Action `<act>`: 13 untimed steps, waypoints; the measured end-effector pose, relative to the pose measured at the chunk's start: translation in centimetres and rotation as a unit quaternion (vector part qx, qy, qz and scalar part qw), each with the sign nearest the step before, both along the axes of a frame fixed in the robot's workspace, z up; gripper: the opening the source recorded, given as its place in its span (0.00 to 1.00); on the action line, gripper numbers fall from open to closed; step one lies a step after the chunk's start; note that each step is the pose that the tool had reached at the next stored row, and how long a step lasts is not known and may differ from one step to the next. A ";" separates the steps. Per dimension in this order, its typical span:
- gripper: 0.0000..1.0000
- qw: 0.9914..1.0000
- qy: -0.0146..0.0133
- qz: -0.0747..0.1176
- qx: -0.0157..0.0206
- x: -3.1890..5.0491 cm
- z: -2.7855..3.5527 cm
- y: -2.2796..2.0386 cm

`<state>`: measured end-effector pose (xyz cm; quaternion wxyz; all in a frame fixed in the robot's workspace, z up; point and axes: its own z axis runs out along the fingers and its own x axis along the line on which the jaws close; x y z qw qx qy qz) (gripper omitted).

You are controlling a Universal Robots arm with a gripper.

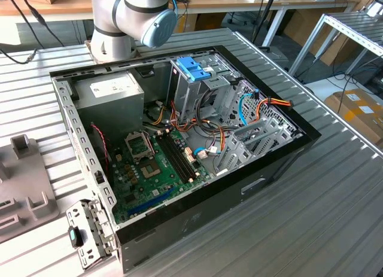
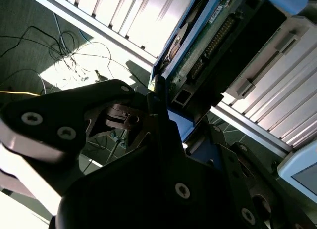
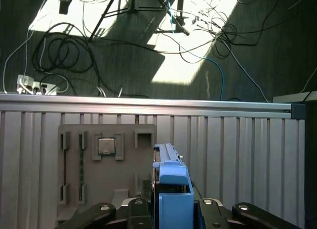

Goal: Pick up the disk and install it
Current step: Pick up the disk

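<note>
The disk (image 3: 172,187) stands on edge between my gripper's (image 3: 172,209) black fingers (image 3: 140,208) in the first wrist view, its blue carrier rail facing the camera. It hangs above the ribbed metal table (image 3: 237,150), lifted off the grey fixture plate (image 3: 79,164). In the second wrist view the disk (image 2: 200,46) shows its green circuit board and blue rail edge, with my gripper (image 2: 161,103) shut on its end. The open computer case (image 1: 275,163) lies on the table in the exterior view, below the arm's joint (image 1: 134,14).
The fixture plate carries a small square chip (image 3: 106,146) and several slots. Inside the case are a grey power-supply box (image 1: 114,91), a light-blue latch on a metal cage (image 1: 194,67), a motherboard (image 1: 155,163) and loose cables. Beyond the table edge, cables (image 3: 64,51) lie on the floor.
</note>
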<state>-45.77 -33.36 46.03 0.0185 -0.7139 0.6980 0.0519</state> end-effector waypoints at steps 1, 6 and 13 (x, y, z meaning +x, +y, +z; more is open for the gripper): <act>0.37 1.000 0.000 0.000 0.000 0.00 0.09 0.00; 0.37 1.000 0.000 0.000 0.002 0.00 0.68 0.00; 0.37 1.000 0.000 0.000 0.004 0.00 1.46 0.00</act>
